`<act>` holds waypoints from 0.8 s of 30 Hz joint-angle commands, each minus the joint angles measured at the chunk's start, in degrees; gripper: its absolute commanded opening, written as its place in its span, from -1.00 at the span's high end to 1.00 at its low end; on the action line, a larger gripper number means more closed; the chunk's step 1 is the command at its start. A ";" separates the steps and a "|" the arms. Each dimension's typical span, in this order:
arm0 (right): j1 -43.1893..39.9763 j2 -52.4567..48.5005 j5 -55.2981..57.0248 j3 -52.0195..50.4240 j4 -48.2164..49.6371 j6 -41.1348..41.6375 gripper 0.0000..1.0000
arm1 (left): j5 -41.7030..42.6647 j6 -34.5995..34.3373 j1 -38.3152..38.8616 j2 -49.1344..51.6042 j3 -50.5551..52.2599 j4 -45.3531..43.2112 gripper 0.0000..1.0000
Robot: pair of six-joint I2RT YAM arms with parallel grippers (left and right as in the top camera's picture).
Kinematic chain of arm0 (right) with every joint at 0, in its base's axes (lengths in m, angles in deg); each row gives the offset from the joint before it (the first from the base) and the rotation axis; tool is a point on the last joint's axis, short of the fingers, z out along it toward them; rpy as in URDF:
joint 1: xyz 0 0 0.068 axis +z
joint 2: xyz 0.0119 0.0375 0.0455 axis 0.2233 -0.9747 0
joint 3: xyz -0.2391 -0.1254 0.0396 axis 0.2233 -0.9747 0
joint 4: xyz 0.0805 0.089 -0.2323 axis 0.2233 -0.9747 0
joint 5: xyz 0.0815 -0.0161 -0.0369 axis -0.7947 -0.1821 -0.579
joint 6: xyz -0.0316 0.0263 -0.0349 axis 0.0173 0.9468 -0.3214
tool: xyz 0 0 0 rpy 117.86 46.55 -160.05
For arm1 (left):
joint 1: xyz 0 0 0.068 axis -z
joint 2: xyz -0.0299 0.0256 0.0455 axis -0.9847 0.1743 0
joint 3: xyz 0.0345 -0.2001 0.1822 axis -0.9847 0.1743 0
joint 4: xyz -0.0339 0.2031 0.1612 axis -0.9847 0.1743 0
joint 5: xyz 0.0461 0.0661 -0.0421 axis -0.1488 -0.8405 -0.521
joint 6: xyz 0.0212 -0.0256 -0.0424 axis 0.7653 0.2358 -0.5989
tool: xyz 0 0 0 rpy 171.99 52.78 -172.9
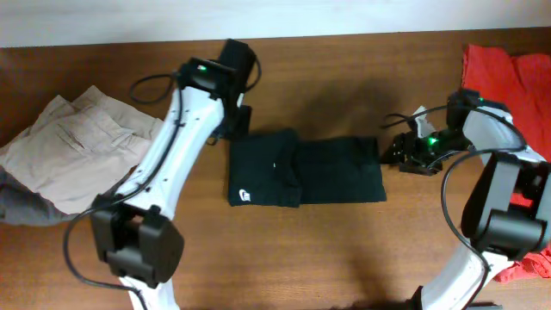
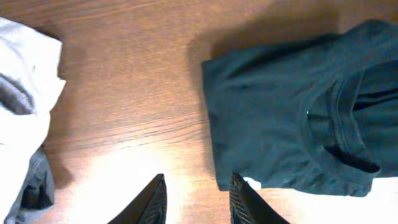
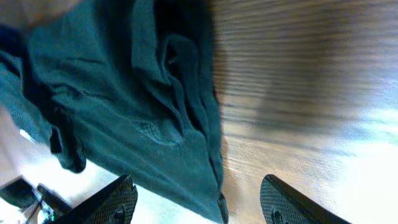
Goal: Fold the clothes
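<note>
The black T-shirt (image 1: 306,170) is lying folded into a flat rectangle on the wooden table (image 1: 344,258), with its small white label (image 1: 245,195) showing at its left end. The left gripper (image 2: 196,208) is hovering over bare wood just beside the T-shirt's left edge, fingers apart with nothing between them. The right gripper (image 3: 202,208) is hanging at the T-shirt's right edge, fingers spread wide and gripping nothing. Beige trousers (image 1: 77,146) are lying well left of the T-shirt and red garments (image 1: 504,73) well right.
</note>
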 commanded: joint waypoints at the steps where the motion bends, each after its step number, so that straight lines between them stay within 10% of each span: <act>1: -0.24 -3.32 -5.33 0.00 0.02 -6.88 -0.37 | 4.20 2.25 -2.32 -5.35 -0.96 0.02 0.34; 18: 6.62 -11.30 -7.02 -0.09 3.93 -8.57 -0.36 | 7.50 6.32 -6.45 -24.46 -0.96 -3.96 0.01; 24: 7.91 -11.30 -6.82 -0.09 4.11 -8.52 -0.08 | 6.38 6.47 -6.45 -26.34 -0.96 -3.43 -0.07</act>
